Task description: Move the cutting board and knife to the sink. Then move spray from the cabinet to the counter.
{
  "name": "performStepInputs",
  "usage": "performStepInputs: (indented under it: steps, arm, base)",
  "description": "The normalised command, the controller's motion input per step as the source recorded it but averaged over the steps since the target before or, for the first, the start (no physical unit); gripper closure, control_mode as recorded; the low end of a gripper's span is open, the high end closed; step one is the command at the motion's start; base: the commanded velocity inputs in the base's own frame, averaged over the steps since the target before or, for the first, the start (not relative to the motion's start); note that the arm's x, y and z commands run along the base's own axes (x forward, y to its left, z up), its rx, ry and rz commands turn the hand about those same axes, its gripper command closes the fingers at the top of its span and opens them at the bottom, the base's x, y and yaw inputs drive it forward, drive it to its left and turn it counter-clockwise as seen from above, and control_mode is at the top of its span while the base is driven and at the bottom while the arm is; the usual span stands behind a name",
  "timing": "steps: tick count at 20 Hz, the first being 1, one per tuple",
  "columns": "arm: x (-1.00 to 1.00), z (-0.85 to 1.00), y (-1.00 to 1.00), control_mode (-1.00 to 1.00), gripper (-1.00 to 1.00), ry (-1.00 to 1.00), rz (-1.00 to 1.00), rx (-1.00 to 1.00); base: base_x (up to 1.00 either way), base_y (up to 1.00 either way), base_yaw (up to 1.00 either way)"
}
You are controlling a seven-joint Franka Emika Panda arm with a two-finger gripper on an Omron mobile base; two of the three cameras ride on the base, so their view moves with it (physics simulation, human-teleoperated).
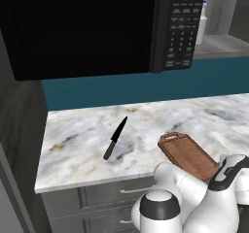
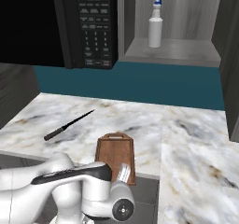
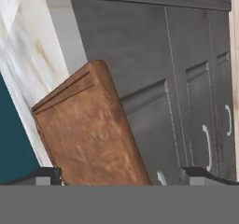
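Observation:
The reddish-brown cutting board (image 2: 115,158) lies at the front edge of the marble counter (image 2: 186,134), its near end hanging over the edge. My gripper (image 3: 126,174) is open at that near end, a fingertip (image 3: 44,174) on each side of the board (image 3: 88,134), not touching it. In the right base view the gripper (image 2: 123,171) sits at the board's front end. The dark knife (image 1: 115,138) lies on the counter left of the board (image 1: 187,154), apart from it. The spray (image 2: 155,27) stands upright in the open cabinet (image 2: 172,50). The sink is out of view.
A black microwave (image 1: 87,28) hangs over the left of the counter, next to the cabinet niche. A teal backsplash (image 2: 140,80) runs behind. Grey drawers (image 3: 186,78) with metal handles sit below the counter edge. A dark tall cabinet side (image 1: 19,144) bounds the counter on the left.

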Motion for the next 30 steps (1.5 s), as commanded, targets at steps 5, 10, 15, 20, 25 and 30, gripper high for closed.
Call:
performStepInputs:
  steps: [5,10,15,20,25,30]
  arm:
    - [0.06,-0.15,0.00,-1.00,-1.00,-0.04,0.00,0.00]
    - [0.12,-0.06,-0.06,-1.00,-1.00,-0.04,0.00,0.00]
    - [0.05,-0.06,-0.06,-1.00,-1.00,-0.02,0.00,0.00]
    - [0.01,-0.10,-0.06,-1.00,-1.00,-0.01,0.00,0.00]
    - [0.02,-0.08,-0.04,-1.00,-1.00,-0.03,0.00,0.00]
    - [0.06,-0.05,-0.05,-1.00,-1.00,-0.05,0.00,0.00]
  base:
    - [0.00,0.00,0.00]
    - [0.00,0.00,0.00]
    - [0.00,0.00,0.00]
    - [0.00,0.00,0.00]
    - [0.00,0.00,0.00]
    - [0.00,0.00,0.00]
